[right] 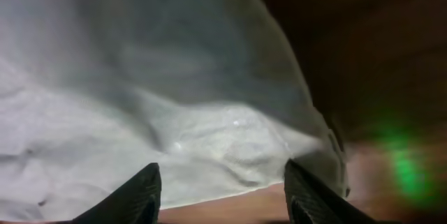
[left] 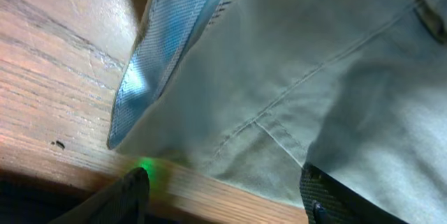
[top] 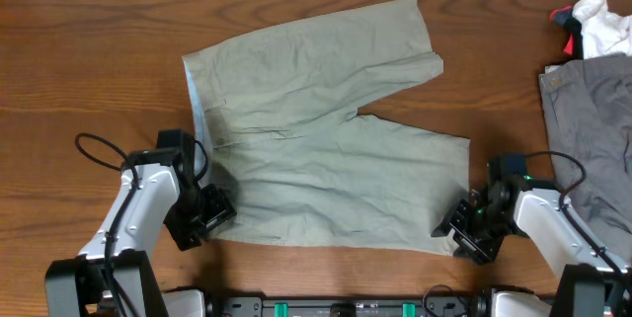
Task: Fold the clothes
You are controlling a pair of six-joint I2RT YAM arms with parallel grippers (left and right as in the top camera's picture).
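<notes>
The pale khaki-green shorts (top: 326,129) lie flat on the wooden table, waistband at the left, two legs pointing right. My left gripper (top: 219,215) is open at the shorts' near left corner by the waistband; the left wrist view shows the waistband lining (left: 167,49), a stitched seam (left: 279,130) and my open fingers (left: 227,196) over the near hem. My right gripper (top: 452,230) is open at the near right corner of the lower leg; the right wrist view shows the hem (right: 230,175) between my fingers (right: 223,196).
A darker grey garment (top: 592,129) lies at the right edge of the table. A small white-and-red cloth item (top: 592,23) sits at the far right corner. Bare wood (top: 89,80) surrounds the shorts.
</notes>
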